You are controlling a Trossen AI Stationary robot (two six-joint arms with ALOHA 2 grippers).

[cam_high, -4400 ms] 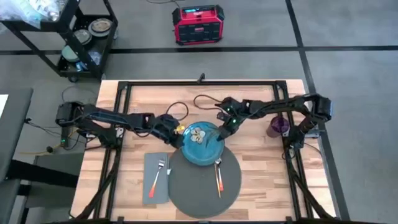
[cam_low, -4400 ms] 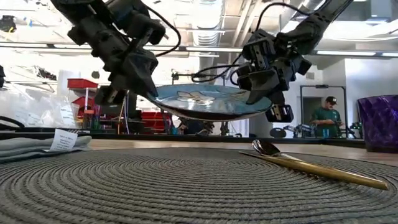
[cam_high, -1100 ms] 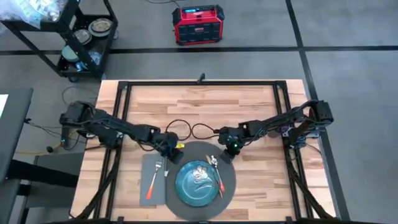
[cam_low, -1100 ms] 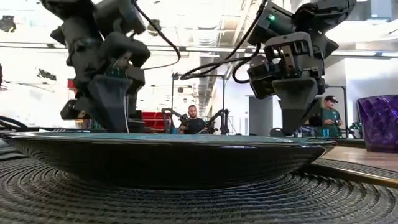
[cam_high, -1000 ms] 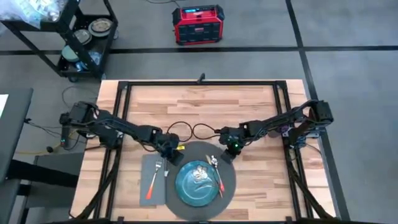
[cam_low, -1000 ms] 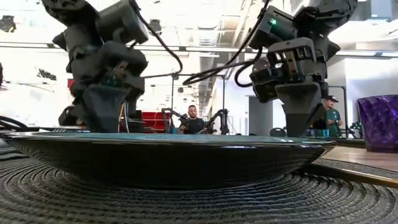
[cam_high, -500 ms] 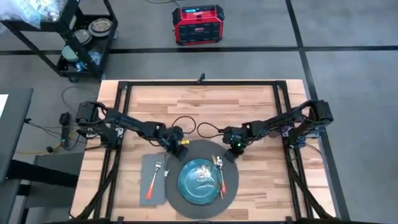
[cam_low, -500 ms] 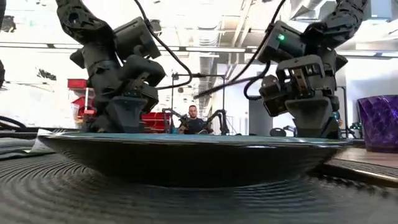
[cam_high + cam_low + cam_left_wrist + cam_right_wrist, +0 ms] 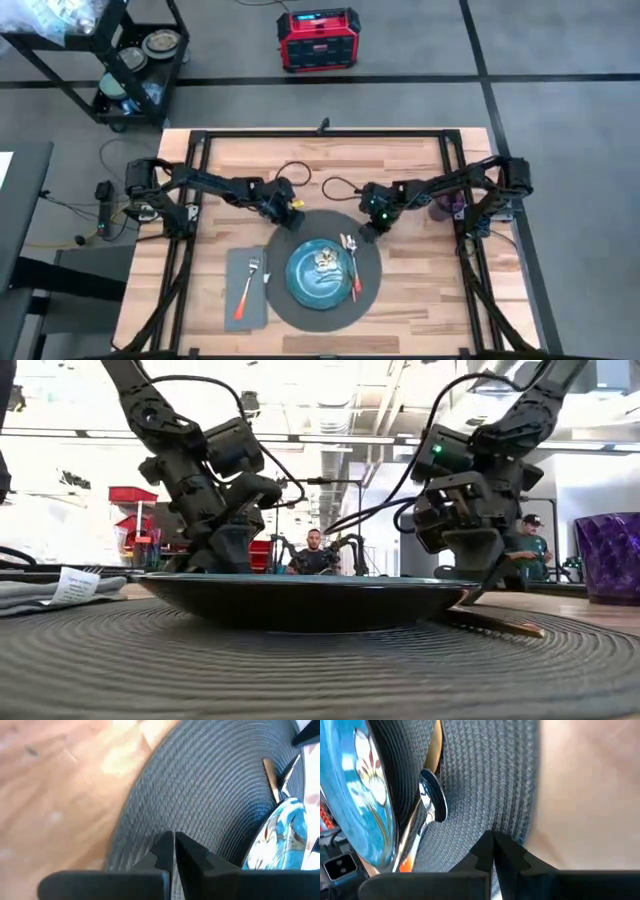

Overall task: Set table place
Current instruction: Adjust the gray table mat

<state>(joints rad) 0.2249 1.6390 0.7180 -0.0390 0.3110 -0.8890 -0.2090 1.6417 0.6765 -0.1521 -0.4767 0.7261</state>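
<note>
Both my left gripper and right gripper press down on the placemat on the table; I should drag evenly so the plate stays centred.

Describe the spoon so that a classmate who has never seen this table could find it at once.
Start at the round dark grey placemat near the front of the wooden table. The spoon lies on it just right of the teal plate, bowl pointing away. Unlike the fork on the grey napkin, it sits on the mat.
</note>
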